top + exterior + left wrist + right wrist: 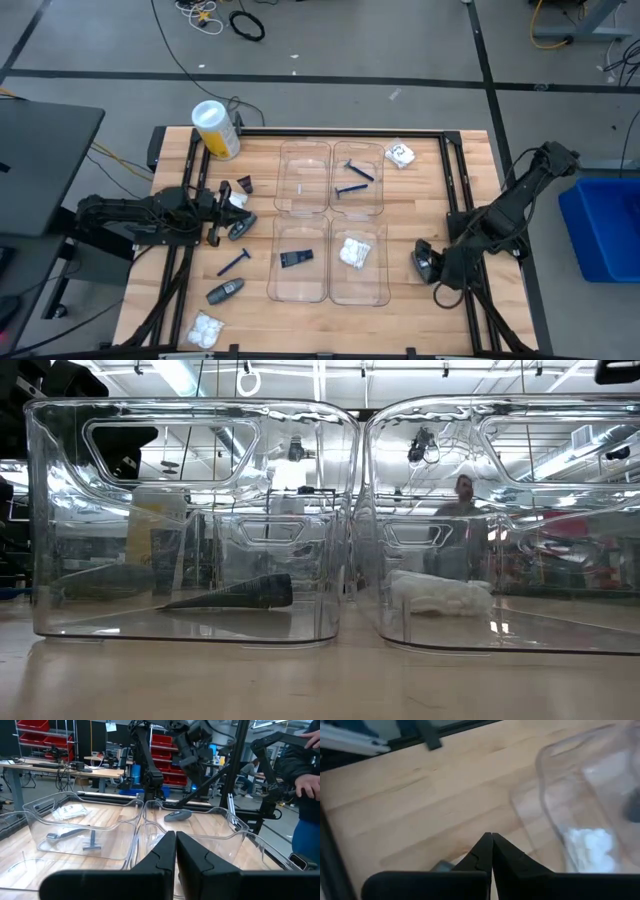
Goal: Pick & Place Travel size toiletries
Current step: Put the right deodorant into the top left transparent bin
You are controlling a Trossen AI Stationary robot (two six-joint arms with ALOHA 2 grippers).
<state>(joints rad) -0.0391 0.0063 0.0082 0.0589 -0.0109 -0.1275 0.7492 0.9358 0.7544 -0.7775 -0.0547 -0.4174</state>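
My left gripper [226, 209] [175, 851] is shut with nothing between its fingers. It hovers left of the clear trays [330, 150], between a white packet [238, 199] and a grey oval tube [241, 229]. Also on the table lie a dark cone [244, 185], a blue razor [234, 262], a second grey tube [225, 291] and a white packet [207, 328]. The trays contain two razors [353, 180], a cone [296, 258] [240, 593] and a packet [353, 252] [440, 595]. My right gripper [425, 262] [491, 845] is shut right of the trays, above a grey oval piece [177, 815].
A yellow-and-white cylinder [216, 128] lies at the far left corner. Another white packet [400, 154] rests on the table right of the far trays. Black rails frame the table [420, 300]. A person [305, 780] stands beyond the table's near edge. A blue bin [600, 225] sits on the floor.
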